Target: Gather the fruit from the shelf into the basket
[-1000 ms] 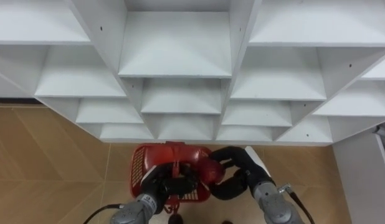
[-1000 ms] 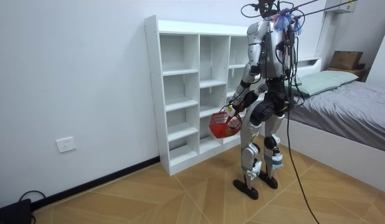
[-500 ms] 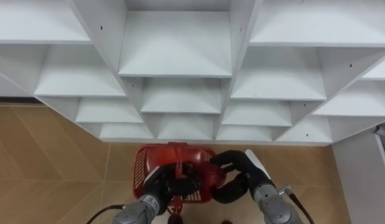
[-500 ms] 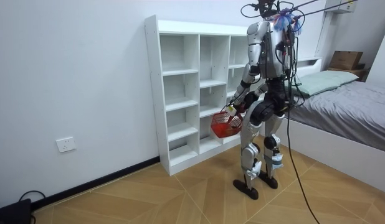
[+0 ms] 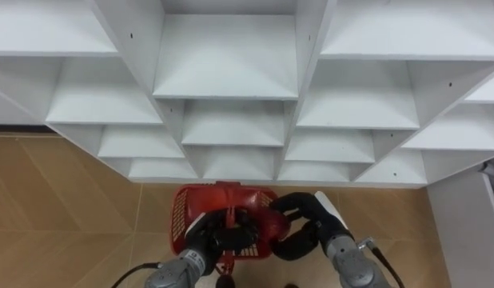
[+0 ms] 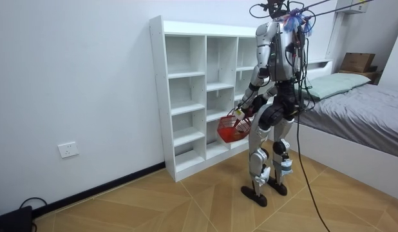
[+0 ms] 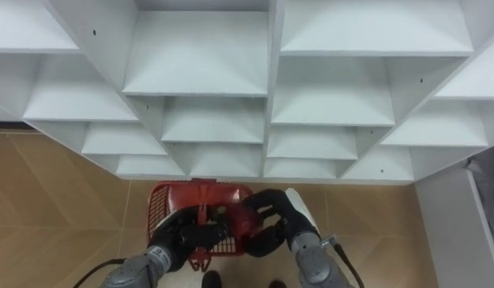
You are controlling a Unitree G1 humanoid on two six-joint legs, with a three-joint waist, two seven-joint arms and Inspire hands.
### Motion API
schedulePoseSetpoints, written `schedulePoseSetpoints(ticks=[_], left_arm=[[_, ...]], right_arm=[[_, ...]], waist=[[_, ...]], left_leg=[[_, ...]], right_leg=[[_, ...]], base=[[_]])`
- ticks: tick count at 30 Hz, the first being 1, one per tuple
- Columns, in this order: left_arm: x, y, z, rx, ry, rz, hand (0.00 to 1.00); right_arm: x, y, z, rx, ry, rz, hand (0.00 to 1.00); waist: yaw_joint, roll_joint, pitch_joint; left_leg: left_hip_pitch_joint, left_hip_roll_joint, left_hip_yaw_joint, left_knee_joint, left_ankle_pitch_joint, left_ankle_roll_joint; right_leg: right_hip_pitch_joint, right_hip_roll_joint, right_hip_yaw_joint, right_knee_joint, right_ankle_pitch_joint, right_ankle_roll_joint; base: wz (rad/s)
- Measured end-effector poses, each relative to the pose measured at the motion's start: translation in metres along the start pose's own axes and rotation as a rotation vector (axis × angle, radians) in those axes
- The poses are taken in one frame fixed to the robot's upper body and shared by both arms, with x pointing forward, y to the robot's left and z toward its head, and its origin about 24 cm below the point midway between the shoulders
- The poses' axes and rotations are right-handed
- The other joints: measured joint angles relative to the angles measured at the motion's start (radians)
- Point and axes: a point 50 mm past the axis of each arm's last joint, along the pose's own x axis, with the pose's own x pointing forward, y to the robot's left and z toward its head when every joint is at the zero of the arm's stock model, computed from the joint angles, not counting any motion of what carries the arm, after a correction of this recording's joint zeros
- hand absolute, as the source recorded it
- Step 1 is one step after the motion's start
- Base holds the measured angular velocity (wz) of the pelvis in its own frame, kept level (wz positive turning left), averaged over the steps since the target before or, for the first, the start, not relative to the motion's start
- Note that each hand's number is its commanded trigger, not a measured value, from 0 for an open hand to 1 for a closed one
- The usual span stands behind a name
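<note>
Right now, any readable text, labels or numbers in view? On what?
None readable.
White open-shelf closet: no labels.
Red plastic mesh basket: no print visible.
Round red fruit in the right hand: no sticker visible.
Brown cardboard box by the bed: too small to tell.

shelf (image 5: 223,80) stands against the wall (image 6: 89,77), robot just before it, facing it. basket (image 5: 181,214) hangs low between robot and shelf, over the floor (image 5: 63,208). left hand (image 5: 209,238) is curled round the basket's handle, over its middle. right hand (image 5: 304,224) is at the basket's right rim, holding a fruit (image 5: 272,227) above the basket's right side. in the room view the bed (image 6: 360,106) lies behind the robot, on the room view's right. a socket (image 6: 68,149) sits low on the wall, left of the shelf.
</note>
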Motion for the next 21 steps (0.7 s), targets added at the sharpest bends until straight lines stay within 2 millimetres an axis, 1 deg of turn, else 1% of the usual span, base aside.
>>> schedulePoseSetpoints(ticks=[1, 2, 3, 11, 21], left_arm=[[0.0, -0.0001, 0.0, 0.0, 0.0, -0.003, 1.0], [0.0, -0.0004, -0.0001, 0.0, 0.0, -0.008, 1.0], [0.0, -0.0006, -0.0001, 0.0, 0.0, -0.009, 1.0], [0.0003, -0.0033, -0.001, 0.003, 0.003, -0.022, 1.0], [-0.0001, -0.0038, -0.0023, 0.002, 0.008, -0.033, 1.0]], right_arm=[[0.0, 0.0003, 0.0, -0.001, 0.0, 0.001, 0.52], [-0.0001, 0.0005, 0.0001, -0.002, -0.001, 0.001, 0.02], [-0.0001, 0.0005, 0.0001, -0.002, 0.0, 0.0, 0.0], [-0.0001, 0.0012, 0.0003, -0.014, -0.003, 0.005, 0.0], [0.0001, 0.0034, 0.0032, -0.041, -0.017, 0.013, 0.0]], waist=[[0.001, 0.0, -0.0002], [0.001, 0.001, -0.0004], [0.003, 0.001, -0.0004], [0.015, 0.002, -0.0004], [0.018, 0.002, -0.0006]], left_leg=[[0.0, 0.0, 0.0, 0.0, 0.0, 0.0], [0.0, 0.0, 0.0, 0.0, 0.0, 0.0], [0.0, 0.0, 0.0, 0.0, 0.0, 0.0], [0.0, 0.0, 0.0, 0.001, 0.0, 0.0], [0.0, 0.0, 0.0, 0.001, 0.0, 0.0]], right_leg=[[0.0, 0.0, 0.0, 0.0, 0.0, 0.0], [0.0, 0.0, 0.0, 0.0, 0.0, 0.0], [0.0, 0.0, 0.0, 0.0, 0.0, 0.0], [0.0, 0.0, 0.001, 0.001, 0.0, 0.0], [0.0, 0.0, 0.001, 0.002, 0.0, 0.0]], base=[[0.0], [0.0], [0.0], [0.0], [0.0]])
